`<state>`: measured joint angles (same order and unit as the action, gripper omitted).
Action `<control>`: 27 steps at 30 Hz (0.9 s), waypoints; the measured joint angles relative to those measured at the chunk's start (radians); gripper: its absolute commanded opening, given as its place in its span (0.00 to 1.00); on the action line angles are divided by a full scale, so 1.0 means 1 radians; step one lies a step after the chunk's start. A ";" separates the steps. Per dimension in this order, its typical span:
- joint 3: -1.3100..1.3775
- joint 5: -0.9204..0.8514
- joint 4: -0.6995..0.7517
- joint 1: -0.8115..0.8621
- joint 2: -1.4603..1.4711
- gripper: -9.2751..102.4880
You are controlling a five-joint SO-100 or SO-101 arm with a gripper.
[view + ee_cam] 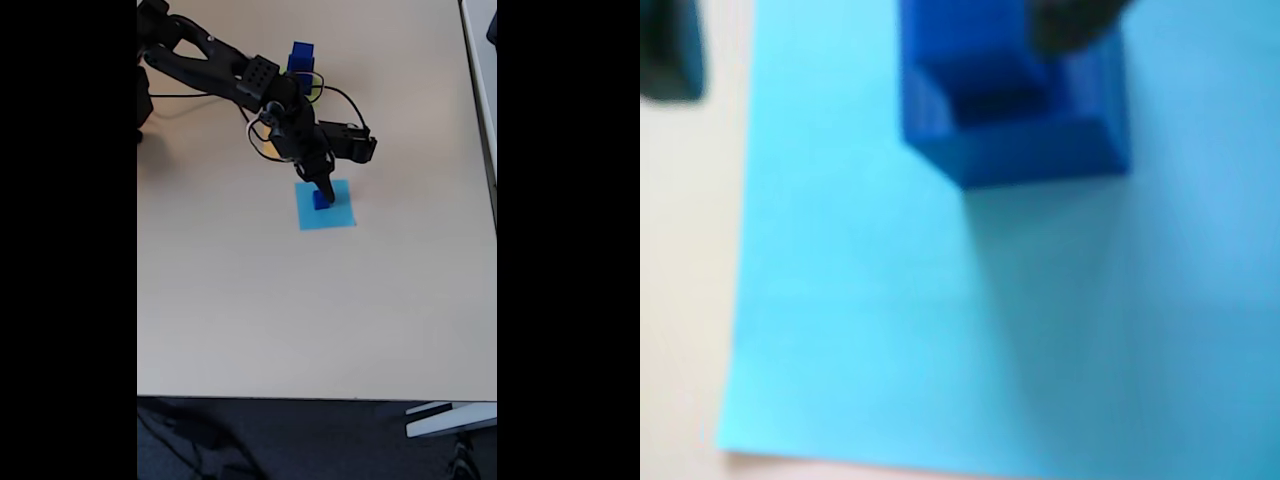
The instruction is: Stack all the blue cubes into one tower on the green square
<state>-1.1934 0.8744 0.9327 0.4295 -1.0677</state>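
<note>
A dark blue cube (1015, 140) sits on the flat light blue paper square (890, 330), blurred in the wrist view. My gripper (870, 50) is open: one black finger (670, 50) hangs far out to the left over the bare table, and the other finger (1075, 25) is at the cube's top right. In the fixed view the gripper (322, 192) points down at this cube (320, 201) on the light blue square (330, 214). Behind the arm, a small tower of blue cubes (301, 58) stands at the green square (316, 90), which the arm mostly hides.
The black arm (225, 68) reaches in from the table's top left corner, trailing cables (345, 100). The beige table (300, 310) stretches wide toward the near edge. A white object (445, 420) lies on the floor below the table's edge.
</note>
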 measured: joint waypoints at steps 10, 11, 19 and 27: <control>0.000 0.000 0.000 0.002 0.008 0.23; 0.000 0.000 0.000 0.003 0.012 0.23; 0.000 0.000 0.000 0.006 0.014 0.23; 0.000 0.000 0.000 0.006 0.014 0.21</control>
<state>-1.1934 0.8744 0.9327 0.4357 -1.0538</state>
